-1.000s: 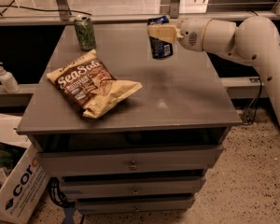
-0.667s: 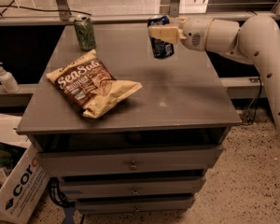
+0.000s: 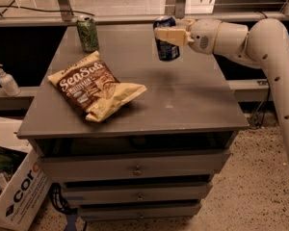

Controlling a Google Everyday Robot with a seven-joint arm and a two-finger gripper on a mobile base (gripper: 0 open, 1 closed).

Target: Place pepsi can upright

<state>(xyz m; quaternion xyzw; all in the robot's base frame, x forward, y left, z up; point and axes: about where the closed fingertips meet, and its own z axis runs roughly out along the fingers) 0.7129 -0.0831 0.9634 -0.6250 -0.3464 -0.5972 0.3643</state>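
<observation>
We note the gripper (image 3: 167, 34) clamped across the upper body of the pepsi can (image 3: 168, 51), reaching in from the right, the can's long axis near vertical (slightly tilted), base down over the table's (image 3: 192, 100) far middle.

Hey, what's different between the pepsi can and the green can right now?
The pepsi can is dark blue, while the green can is green and patterned. The pepsi can is clamped in the robot's hand over the far middle of the table; the green can stands free near the far left corner, with nothing touching it. Both are small drink cans of similar size, top end up.
</observation>
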